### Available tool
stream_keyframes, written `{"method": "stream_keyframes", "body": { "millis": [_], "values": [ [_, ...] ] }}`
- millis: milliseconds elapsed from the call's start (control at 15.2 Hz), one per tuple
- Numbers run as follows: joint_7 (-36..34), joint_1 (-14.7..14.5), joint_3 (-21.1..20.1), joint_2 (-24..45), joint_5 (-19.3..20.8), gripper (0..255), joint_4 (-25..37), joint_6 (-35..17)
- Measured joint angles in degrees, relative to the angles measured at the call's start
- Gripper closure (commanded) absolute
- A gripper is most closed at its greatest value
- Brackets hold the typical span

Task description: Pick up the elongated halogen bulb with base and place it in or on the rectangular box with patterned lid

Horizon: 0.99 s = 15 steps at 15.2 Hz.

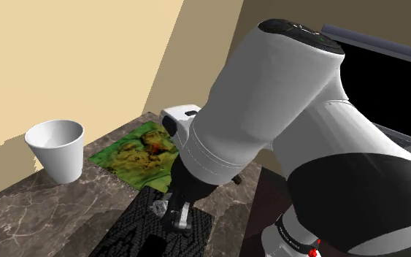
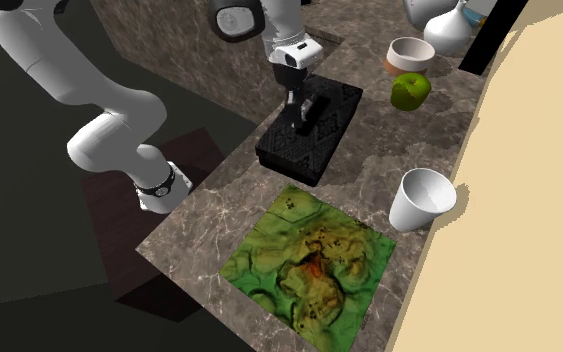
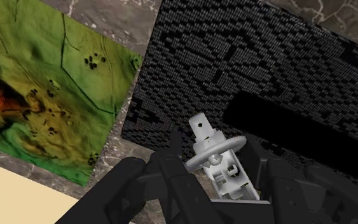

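Hovering over the black patterned box (image 3: 234, 57), the jaws clasp a grey bulb (image 3: 218, 153), partly hidden between them.

A dark, veined marble surface (image 2: 219, 210) carries a flat mat (image 2: 309, 262) printed in mottled green and yellow, with a reddish-brown patch near its middle. A plain white cup (image 2: 424, 200) stands upright just beside the mat, between it and the beige wall (image 2: 534, 200). Well apart from the mat, farther along that wall, a green apple (image 2: 410, 91) lies just beside a small white bowl (image 2: 410, 52) with an orange-brown outside. Farthest from the mat stands a rounded white vessel (image 2: 443, 30).
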State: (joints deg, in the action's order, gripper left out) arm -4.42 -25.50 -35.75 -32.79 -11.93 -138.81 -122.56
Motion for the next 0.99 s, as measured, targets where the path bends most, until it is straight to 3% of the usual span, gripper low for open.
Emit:
{"method": "stream_keyframes", "body": {
  "millis": [462,990],
  "values": [
    [-12.0,3.0,-11.7,8.9,3.6,255,10.2,0.9],
    [-15.3,4.3,-15.6,12.0,5.3,255,7.6,-4.6]
  ]
}}
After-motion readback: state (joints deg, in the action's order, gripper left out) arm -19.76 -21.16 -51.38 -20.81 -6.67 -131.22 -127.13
